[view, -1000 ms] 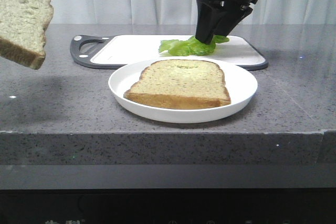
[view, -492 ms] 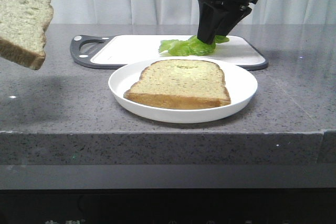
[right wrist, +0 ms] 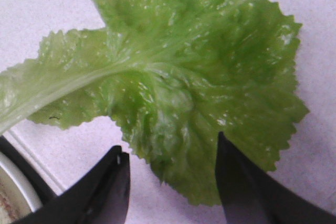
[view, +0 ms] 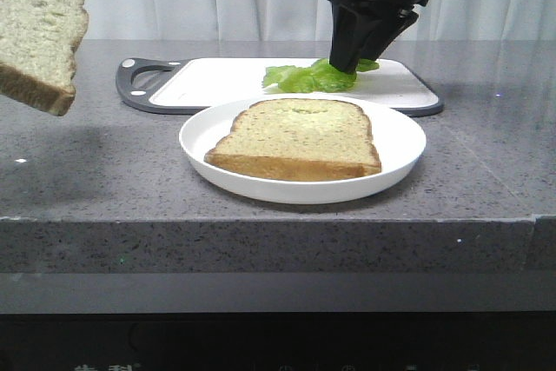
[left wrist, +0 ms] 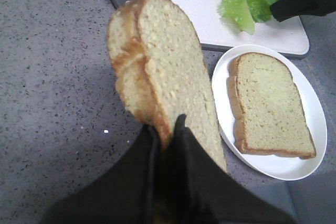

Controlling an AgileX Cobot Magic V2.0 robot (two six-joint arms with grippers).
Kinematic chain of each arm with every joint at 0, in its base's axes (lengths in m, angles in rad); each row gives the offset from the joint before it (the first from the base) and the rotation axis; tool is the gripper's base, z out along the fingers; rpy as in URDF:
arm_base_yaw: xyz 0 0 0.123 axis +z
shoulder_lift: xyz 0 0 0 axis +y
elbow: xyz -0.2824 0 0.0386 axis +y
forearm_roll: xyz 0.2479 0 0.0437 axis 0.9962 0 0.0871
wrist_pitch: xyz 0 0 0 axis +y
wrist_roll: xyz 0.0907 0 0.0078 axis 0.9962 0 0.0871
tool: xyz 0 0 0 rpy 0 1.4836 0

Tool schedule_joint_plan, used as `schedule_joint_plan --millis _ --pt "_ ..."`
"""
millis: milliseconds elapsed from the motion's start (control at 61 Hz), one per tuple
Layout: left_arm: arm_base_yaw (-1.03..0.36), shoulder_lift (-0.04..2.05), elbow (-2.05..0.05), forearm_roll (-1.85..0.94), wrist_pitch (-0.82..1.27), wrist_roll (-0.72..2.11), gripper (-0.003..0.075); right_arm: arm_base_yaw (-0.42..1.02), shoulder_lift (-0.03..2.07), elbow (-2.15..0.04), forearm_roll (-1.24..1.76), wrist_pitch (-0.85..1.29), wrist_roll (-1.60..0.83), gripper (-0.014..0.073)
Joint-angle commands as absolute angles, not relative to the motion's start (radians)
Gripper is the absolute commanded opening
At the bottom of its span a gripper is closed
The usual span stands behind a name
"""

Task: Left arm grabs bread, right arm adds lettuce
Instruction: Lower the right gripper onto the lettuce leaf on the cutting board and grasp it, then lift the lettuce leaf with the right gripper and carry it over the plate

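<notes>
Bread [left wrist: 157,72] pinched edge-on in left gripper [left wrist: 167,129], raised over bare counter [view: 95,171]. Lettuce [right wrist: 168,82] flat on cutting board [view: 217,80], near edge between spread fingers of right gripper [right wrist: 170,174]. Second slice [view: 300,136] on plate [view: 400,141].

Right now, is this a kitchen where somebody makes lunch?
Probably a kitchen-style counter, perhaps a mock one for robots. A speckled grey stone countertop holds a white cutting board with lettuce and a white plate with a bread slice.
</notes>
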State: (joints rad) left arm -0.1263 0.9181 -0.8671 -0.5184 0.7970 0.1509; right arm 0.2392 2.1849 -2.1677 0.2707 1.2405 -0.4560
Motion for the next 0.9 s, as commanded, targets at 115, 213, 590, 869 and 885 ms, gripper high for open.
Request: schedule_joint_plan --millis 115,213,590,869,885 --pt "-0.126 0.910 -0.894 -0.549 0.735 0.151 -0.0019 0.232 2.131 -2.201 0.257 1.333 -0.460 0.0177" --pt "-0.126 0.910 -0.894 -0.549 0.735 0.151 -0.0019 0.232 2.146 -2.201 0.250 1.335 -0.436 0.0062" --pt "-0.126 0.910 -0.894 -0.549 0.735 0.151 -0.0019 0.226 2.143 -2.201 0.248 1.334 -0.436 -0.0064" --pt "-0.126 0.910 -0.894 -0.549 0.735 0.151 -0.0019 0.226 2.091 -2.215 0.241 1.334 -0.425 -0.0064" --pt "-0.126 0.910 -0.894 -0.549 0.735 0.151 -0.0019 0.226 2.087 -2.217 0.241 1.334 -0.424 -0.0064"
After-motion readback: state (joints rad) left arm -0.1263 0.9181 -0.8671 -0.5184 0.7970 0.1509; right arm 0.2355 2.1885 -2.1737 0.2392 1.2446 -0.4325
